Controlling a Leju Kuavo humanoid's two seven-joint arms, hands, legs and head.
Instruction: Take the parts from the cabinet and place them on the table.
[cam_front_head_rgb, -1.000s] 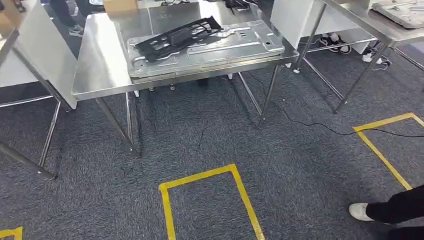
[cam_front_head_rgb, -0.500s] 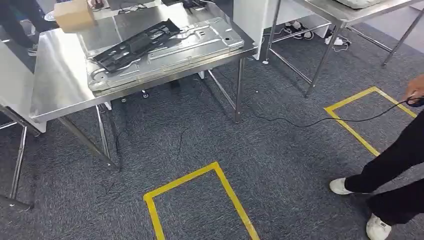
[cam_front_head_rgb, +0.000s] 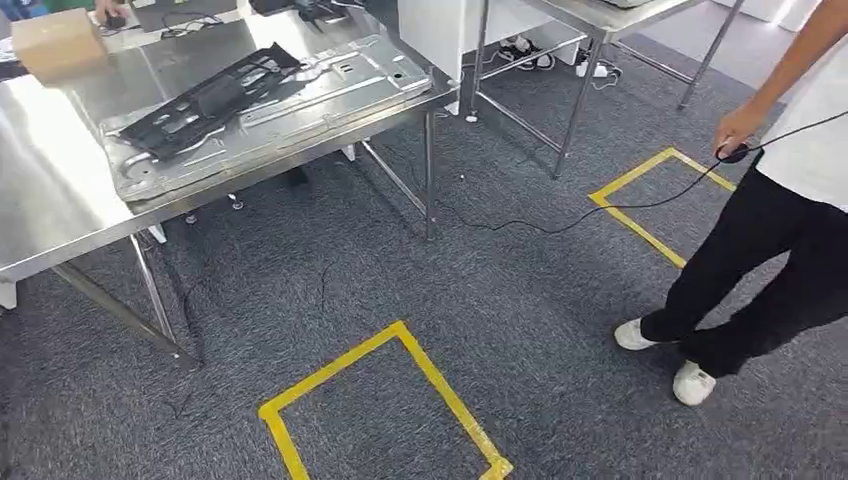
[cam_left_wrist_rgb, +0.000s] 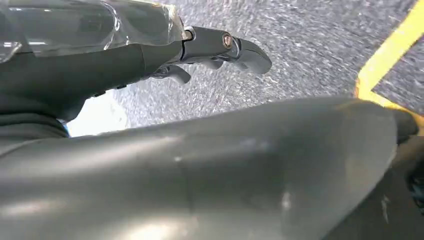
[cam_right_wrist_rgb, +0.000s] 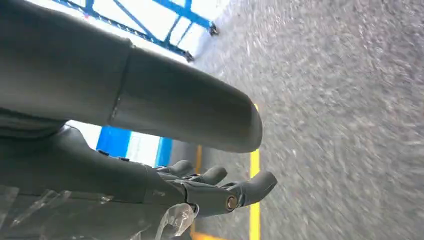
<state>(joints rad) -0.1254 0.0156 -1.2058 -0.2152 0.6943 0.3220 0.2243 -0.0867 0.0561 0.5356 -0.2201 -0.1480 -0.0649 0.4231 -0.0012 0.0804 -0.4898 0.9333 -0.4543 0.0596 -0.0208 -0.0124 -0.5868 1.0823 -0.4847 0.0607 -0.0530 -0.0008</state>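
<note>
A black flat part (cam_front_head_rgb: 205, 95) lies on a large silver sheet-metal panel (cam_front_head_rgb: 335, 85), which rests on the steel table (cam_front_head_rgb: 50, 210) at the upper left of the head view. My left hand (cam_left_wrist_rgb: 220, 50) hangs over the grey carpet with its fingers stretched out and nothing in them. My right hand (cam_right_wrist_rgb: 215, 187) also hangs above the carpet, fingers apart and holding nothing. No cabinet shows in these frames.
A person (cam_front_head_rgb: 790, 200) stands at the right, holding a black cable (cam_front_head_rgb: 560, 225) that trails across the carpet. Yellow tape squares (cam_front_head_rgb: 400, 400) mark the floor. A cardboard box (cam_front_head_rgb: 58, 42) sits on the table's far corner. A second steel table (cam_front_head_rgb: 580, 20) stands behind.
The camera has swung to the right: the table slides toward the left of the picture and the person comes further into view at the right. The parts on the table lie as before.
</note>
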